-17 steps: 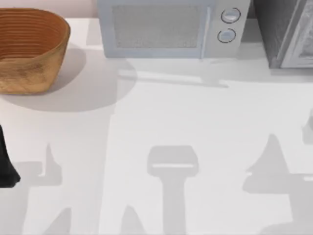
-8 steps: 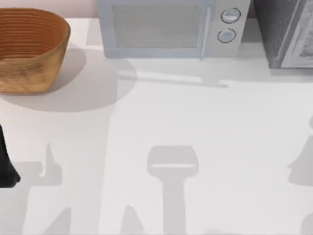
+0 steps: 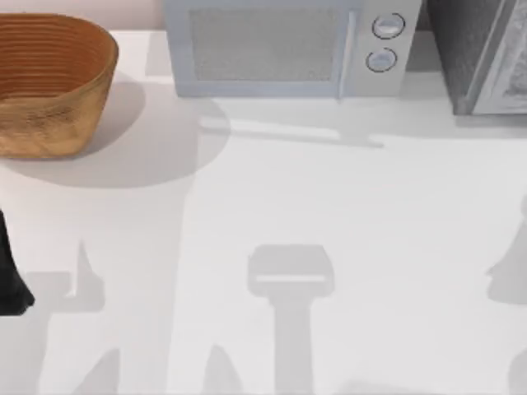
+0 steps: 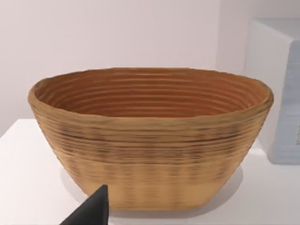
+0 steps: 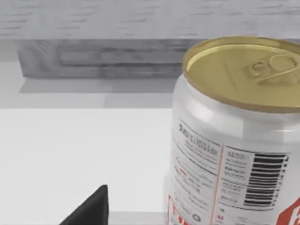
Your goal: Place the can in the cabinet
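- The can (image 5: 234, 140) is standing upright on the white table (image 3: 329, 214), gold lid up, barcode and fine print facing the right wrist camera — a thin metal drinks can, so I'm judging it light, smooth and a bit slippery, and likely to dent if squeezed hard.
- The sensible hold is looking like the plain cylindrical wall around mid-height, below the tapered shoulder, with the fingers on opposite sides and only modest pressure.
- Relative to the right gripper, the can is sitting very close in front and off to one side, not between the fingers; one dark fingertip (image 5: 91, 208) is showing beside it, apart from it.
- Whether that gripper is spread or pressed together, I cannot tell — nothing is pinched in what is showing.
- Beyond the can, the grey cabinet (image 5: 103, 58) is waiting farther ahead of the same gripper.
- The left arm (image 3: 10, 276) is idling at the table's left edge, facing the woven basket (image 4: 150, 136); the microwave (image 3: 284, 45) is standing at the back.
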Robot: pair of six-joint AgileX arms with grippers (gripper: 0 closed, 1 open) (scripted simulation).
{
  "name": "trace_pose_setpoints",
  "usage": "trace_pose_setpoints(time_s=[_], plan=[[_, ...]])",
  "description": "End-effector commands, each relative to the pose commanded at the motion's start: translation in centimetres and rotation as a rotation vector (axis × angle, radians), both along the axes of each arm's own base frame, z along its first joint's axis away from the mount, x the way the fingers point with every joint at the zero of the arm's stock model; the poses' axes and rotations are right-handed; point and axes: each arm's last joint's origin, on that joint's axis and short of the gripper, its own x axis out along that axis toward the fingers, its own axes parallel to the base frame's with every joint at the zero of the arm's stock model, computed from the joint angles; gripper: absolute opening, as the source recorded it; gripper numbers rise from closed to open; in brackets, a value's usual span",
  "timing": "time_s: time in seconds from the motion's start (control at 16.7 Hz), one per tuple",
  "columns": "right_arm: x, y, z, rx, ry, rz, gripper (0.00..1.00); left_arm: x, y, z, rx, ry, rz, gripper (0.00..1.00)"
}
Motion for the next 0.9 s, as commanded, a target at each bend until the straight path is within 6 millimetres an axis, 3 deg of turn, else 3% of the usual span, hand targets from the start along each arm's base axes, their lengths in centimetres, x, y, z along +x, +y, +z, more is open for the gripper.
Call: trace_pose_setpoints(time_s=[0.42,0.72,0.9], plan=[[4.7,-0.1,-0.9,0.000,0.000,-0.001,1.00,0.0,0.0,0.0,0.000,0.000,0.000,1.00],[5.0,-0.1,-1.0,0.000,0.000,-0.001,1.00,0.0,0.0,0.0,0.000,0.000,0.000,1.00],[5.0,-0.1,-1.0,0.000,0.000,-0.001,0.77,0.0,0.0,0.0,0.000,0.000,0.000,1.00]])
